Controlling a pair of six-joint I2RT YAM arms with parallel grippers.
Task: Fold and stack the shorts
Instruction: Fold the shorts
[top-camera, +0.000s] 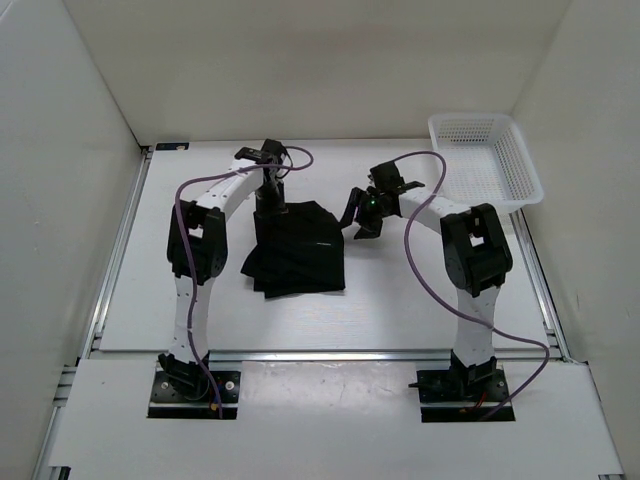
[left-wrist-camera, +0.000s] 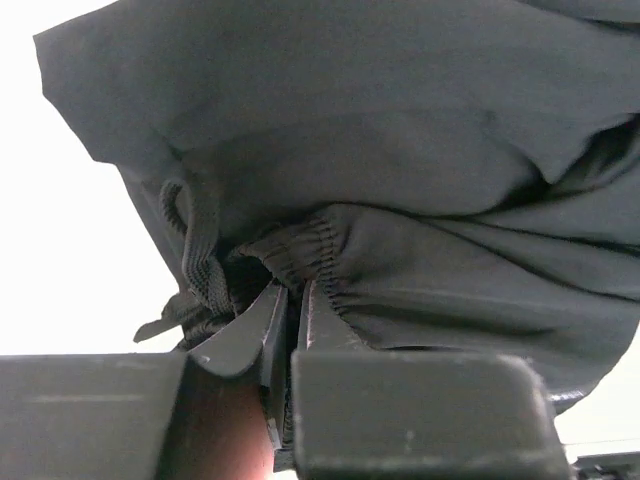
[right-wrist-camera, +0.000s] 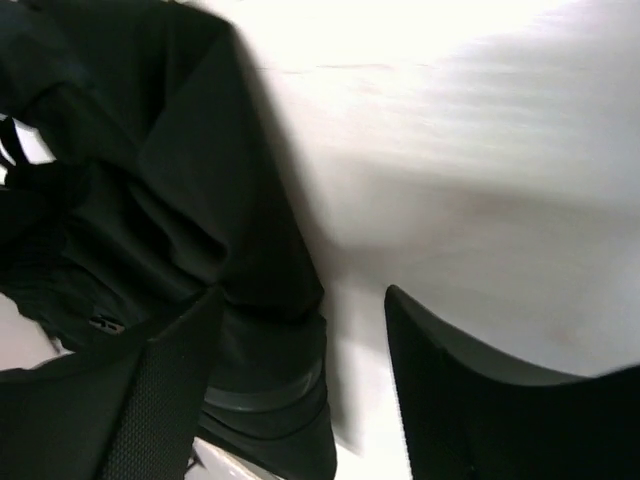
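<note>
White-walled worktop | shorts bunched, long axis near-far, waistband far | left pincer pinching waistband | right pincer spread

The shorts are plain black soft fabric, folded into a rough rectangle that lies on the table, just left of its centre. Several layers show, their edges fanning out toward 7 o'clock. A small pale label mark sits toward the pile's 3 o'clock side. At the 12 o'clock end, the gathered elastic waistband and a woven drawcord bunch together.
</note>
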